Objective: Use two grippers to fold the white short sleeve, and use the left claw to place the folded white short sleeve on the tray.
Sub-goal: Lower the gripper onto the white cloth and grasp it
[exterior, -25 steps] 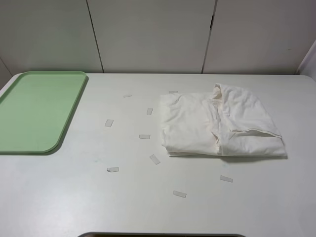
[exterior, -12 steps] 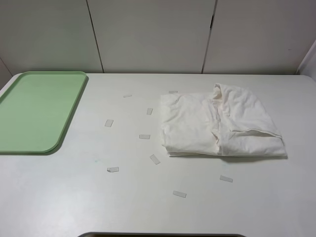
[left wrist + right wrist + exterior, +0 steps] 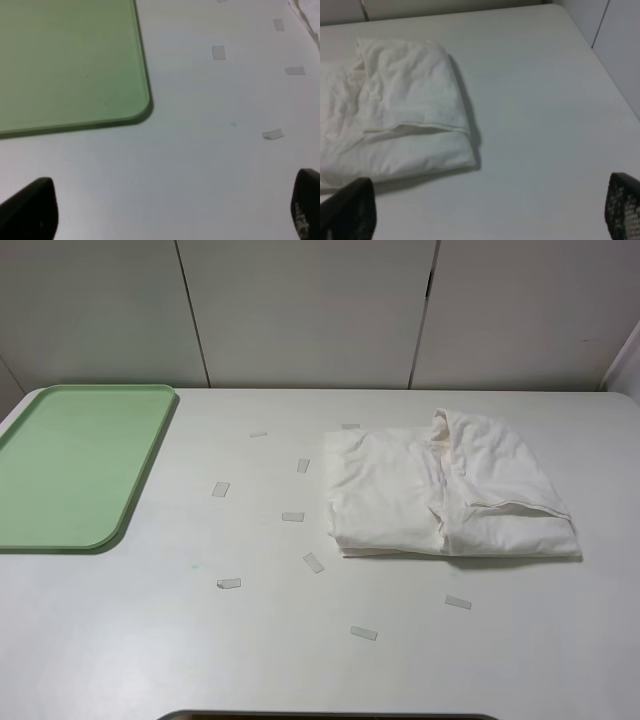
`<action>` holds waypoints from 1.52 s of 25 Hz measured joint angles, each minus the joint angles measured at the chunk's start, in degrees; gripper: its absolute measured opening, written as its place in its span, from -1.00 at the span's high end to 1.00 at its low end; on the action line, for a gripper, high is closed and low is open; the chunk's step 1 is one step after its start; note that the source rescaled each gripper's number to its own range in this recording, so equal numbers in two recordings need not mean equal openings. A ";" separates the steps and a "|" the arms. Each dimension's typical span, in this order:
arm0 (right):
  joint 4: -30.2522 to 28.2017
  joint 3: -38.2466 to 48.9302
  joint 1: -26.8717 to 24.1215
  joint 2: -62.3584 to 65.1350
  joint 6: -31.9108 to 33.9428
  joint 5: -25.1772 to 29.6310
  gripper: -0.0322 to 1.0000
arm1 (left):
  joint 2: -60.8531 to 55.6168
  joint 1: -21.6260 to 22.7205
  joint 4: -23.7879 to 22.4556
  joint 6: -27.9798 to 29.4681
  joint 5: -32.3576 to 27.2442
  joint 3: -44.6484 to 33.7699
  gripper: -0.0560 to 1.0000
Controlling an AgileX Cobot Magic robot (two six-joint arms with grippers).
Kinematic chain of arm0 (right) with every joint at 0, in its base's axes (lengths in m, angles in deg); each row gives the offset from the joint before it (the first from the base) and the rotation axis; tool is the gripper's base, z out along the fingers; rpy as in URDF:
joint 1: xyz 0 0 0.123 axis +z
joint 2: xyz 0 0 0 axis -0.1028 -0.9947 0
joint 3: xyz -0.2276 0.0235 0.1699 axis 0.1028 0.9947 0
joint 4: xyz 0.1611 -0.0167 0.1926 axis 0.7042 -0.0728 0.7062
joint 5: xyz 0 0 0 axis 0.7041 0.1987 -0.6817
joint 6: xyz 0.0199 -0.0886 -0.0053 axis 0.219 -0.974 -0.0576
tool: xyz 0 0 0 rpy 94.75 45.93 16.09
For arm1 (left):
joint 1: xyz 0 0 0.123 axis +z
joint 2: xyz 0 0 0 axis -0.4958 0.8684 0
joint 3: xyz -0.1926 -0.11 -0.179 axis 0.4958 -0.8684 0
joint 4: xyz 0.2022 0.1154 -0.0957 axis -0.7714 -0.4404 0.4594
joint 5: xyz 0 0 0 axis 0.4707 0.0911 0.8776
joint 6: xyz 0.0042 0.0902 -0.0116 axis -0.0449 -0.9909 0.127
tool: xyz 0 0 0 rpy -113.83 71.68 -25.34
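Exterior high: soft, wrinkled off-white cotton T-shirt (image 3: pixel 440 495), folded into a lumpy rectangle, lies right of centre on the smooth white table (image 3: pixel 300 670). It is well apart from the flat, round-cornered light-green plastic tray (image 3: pixel 60 470). Wrist views: left claw (image 3: pixel 167 212) and right claw (image 3: pixel 485 212) both spread wide, gripping nothing.

The tray (image 3: pixel 75 465) lies at the left edge of the table (image 3: pixel 150 640), and the folded white short sleeve (image 3: pixel 400 495) lies right of the middle, well apart. Between them only flat tape strips (image 3: pixel 292 516) lie, so the way there is free.
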 joint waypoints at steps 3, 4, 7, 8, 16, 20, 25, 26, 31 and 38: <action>0.12 0.55 0.82 0.00 -0.02 -0.95 -1.00 | 0.00 0.00 0.00 0.00 0.00 0.00 -0.85; 0.12 0.61 1.74 0.00 -0.02 -1.09 -1.00 | 0.00 0.00 0.00 0.00 0.00 0.00 -0.85; 0.12 0.65 6.03 0.00 -0.02 -1.09 -1.00 | 0.00 0.00 0.00 0.00 0.00 0.00 -0.85; 0.12 0.65 7.45 0.00 -0.02 -1.09 -1.00 | 0.00 0.00 0.00 0.00 0.00 0.00 -0.85; 0.19 0.65 9.77 0.00 -0.02 -1.09 -1.00 | 0.00 0.00 0.00 0.00 0.00 0.00 -0.85; 0.19 0.65 9.77 0.00 -0.02 -1.09 -1.00 | 0.00 0.00 0.00 0.00 0.00 0.00 -0.85; 0.19 0.65 9.77 0.00 -0.02 -1.09 -1.00 | 0.00 0.00 0.00 0.00 0.00 0.00 -0.85; 0.19 0.65 9.77 0.00 -0.02 -1.09 -1.00 | 0.00 0.00 0.00 0.00 0.00 0.00 -0.85; 0.19 0.65 9.77 0.00 -0.02 -1.09 -1.00 | 0.00 0.00 0.00 0.00 0.00 0.00 -0.85; 0.19 0.65 9.77 0.00 -0.02 -1.09 -1.00 | 0.00 0.00 0.00 0.00 0.00 0.00 -0.85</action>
